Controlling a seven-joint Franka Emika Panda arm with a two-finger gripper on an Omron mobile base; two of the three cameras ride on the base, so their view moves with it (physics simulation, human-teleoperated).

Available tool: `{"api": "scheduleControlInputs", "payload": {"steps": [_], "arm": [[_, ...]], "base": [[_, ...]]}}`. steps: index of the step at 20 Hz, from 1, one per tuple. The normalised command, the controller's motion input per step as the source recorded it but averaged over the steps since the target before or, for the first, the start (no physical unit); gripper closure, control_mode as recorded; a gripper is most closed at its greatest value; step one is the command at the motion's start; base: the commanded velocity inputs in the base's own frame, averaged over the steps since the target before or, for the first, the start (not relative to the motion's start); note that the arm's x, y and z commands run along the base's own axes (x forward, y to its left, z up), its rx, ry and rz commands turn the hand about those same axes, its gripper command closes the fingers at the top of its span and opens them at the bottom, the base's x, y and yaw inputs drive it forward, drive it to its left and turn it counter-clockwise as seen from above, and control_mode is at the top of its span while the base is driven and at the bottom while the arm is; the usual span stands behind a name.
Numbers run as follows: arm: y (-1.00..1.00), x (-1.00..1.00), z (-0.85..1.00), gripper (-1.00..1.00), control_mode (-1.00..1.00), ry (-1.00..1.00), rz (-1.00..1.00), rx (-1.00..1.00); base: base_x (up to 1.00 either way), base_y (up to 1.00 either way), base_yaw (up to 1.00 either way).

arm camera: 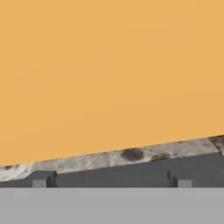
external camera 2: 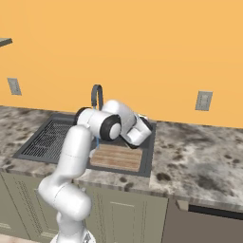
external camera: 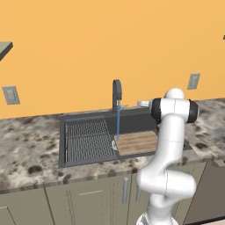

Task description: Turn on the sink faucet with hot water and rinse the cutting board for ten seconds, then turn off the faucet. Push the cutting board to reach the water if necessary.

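Two-finger gripper, dark tips standing far apart at the bottom of the hand view, nothing between them, so it is wide open and empty. It looks along the back of the wide rectangular dark grey sink toward the speckled granite counter strip and the plain orange wall.

Outward: the white arm reaches over the right end of the basin, hand near the back rim behind the flat light-brown wooden cutting board. The board lies in the right part of the sink, beside the ridged dark grey drying rack on the left.

Progress, as judged: the slim dark grey arched sink faucet is on, and a thin light-blue stream of water falls from the spout and lands at the board's left edge. So turn-on looks done and rinsing seems underway. Whether it runs hot, cannot tell. Left: finish the rinse, maybe push the board further under the stream, then shut the tap.

View differences: left base view shows the stream and where it lands on the board; in the right base view the arm covers most of the stream and the tap base. Right base view shows the board's full right side. Hand view gives the finger spread. Lever handle too small to read.
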Motion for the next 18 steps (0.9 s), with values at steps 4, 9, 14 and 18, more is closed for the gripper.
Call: {"api": "scheduleControlInputs", "payload": {"steps": [4,9,14,18], "arm": [[0.00,-0.05,0.37,-1.00,-1.00,0.23,0.00,0.05],[0.00,-0.01,0.42,-1.00,-1.00,0.21,0.01,0.07],[0.00,0.00,0.51,-1.00,-1.00,0.12,0.04,0.09],[-0.01,0.00,0.54,-1.00,-1.00,0.04,0.04,0.07]], "base": [[0.00,0.00,0.00],[0.00,0.00,0.00],[0.00,0.00,0.00],[0.00,0.00,0.00]]}}
